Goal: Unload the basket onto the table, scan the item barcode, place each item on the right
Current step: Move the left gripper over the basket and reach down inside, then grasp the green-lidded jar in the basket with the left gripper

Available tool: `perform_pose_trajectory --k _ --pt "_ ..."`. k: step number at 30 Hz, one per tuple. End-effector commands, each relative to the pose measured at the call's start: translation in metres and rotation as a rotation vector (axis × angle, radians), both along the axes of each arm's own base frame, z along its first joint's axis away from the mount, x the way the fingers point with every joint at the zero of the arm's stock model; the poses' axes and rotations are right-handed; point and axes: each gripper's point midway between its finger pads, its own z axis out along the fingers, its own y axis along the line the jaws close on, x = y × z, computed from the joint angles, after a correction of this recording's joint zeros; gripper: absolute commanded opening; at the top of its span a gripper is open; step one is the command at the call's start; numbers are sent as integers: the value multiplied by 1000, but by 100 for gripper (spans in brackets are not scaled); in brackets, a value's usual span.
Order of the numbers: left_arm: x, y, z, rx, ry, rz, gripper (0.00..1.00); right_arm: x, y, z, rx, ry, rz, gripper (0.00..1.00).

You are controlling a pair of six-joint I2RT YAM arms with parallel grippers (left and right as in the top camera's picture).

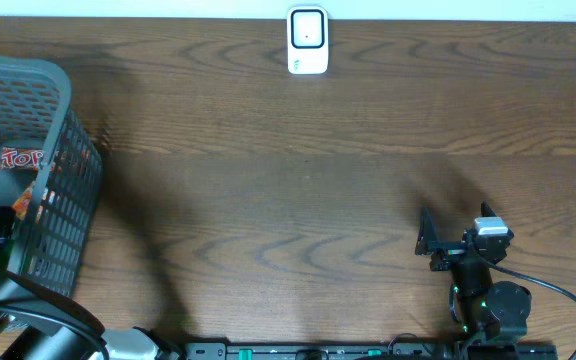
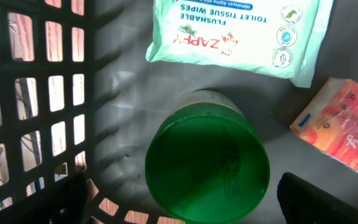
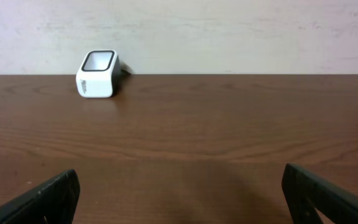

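While the green-lidded jar point(image 2: 207, 165) stands in the basket point(image 2: 36, 93) near its latticed wall, your left gripper point(image 2: 191, 208) hangs over it, jaws wide and empty. The wipes pack point(image 2: 235, 34) and tissue pack point(image 2: 347, 130) lie close — a crooked descent could snag them, or slip off the round lid. The scanner point(image 1: 307, 40) sits at the far edge of the table point(image 1: 268, 200); your right gripper point(image 3: 179, 202), also wide, holds nothing.

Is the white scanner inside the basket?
No, the white scanner stands on the wooden table by its far edge, well apart from the basket.
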Motion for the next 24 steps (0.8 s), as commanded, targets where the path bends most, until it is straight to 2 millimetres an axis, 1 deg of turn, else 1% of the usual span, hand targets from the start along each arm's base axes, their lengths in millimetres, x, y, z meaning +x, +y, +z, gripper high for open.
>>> perform_pose_trajectory --k 1,6,15,24 --pt "-1 1 -3 -3 6 -11 98 0 -3 -1 -9 1 -11 99" --pt "0 2 -8 4 1 -11 98 0 -3 -1 -9 1 -11 99" --pt "-1 0 -28 6 0 -11 98 0 -3 -1 -9 1 -11 99" --pt "-1 1 -51 -5 7 -11 98 0 -3 -1 -9 1 -11 99"
